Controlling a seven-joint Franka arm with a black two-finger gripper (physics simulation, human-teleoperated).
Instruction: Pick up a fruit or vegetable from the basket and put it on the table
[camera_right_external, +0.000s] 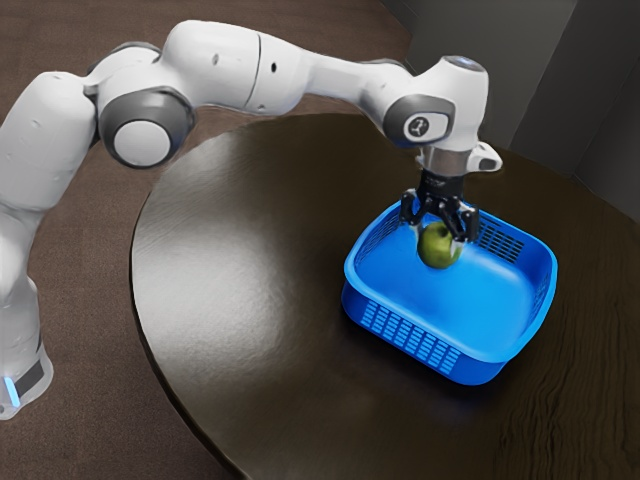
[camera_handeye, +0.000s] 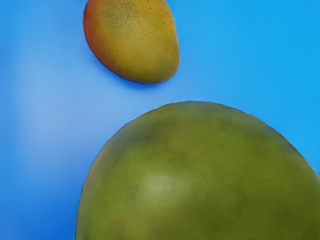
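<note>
Status, everything relative to the blue basket (camera_right_external: 470, 370): our gripper (camera_right_external: 439, 240) is over the basket, pointing straight down, toward its far side and off its middle to the exterior view's left. We're clamped on the green fruit (camera_right_external: 440, 252), one black finger on each side of it. The fruit is round, apple-like, with a darker dip on top. It sits below the hand and within the basket's outline, with blue basket floor around it in the exterior view. We can't tell if its underside clears that floor. It's not on the table. In the wrist view the same fruit looms large right under the hand, plain green with faint brownish mottling. Second item: a mango (camera_handeye: 132, 40), yellow-green, red along one edge, dark specks on the skin. It's lying on the basket floor, apart from the green fruit, with blue between the two. Basket itself is upright on the dark, glossy table (camera_right_external: 230, 280), rounded corners, slotted side walls. Bare tabletop runs out from the basket to the table's curved edge on the exterior view's left. Our white arm (camera_right_external: 230, 65) comes in from that same side, spans above the table and drops at the wrist to over the basket. Brown floor (camera_right_external: 80, 320) lies beyond the table edge, well apart from the basket; a grey wall (camera_right_external: 480, 30) stands past the basket's far side.
</note>
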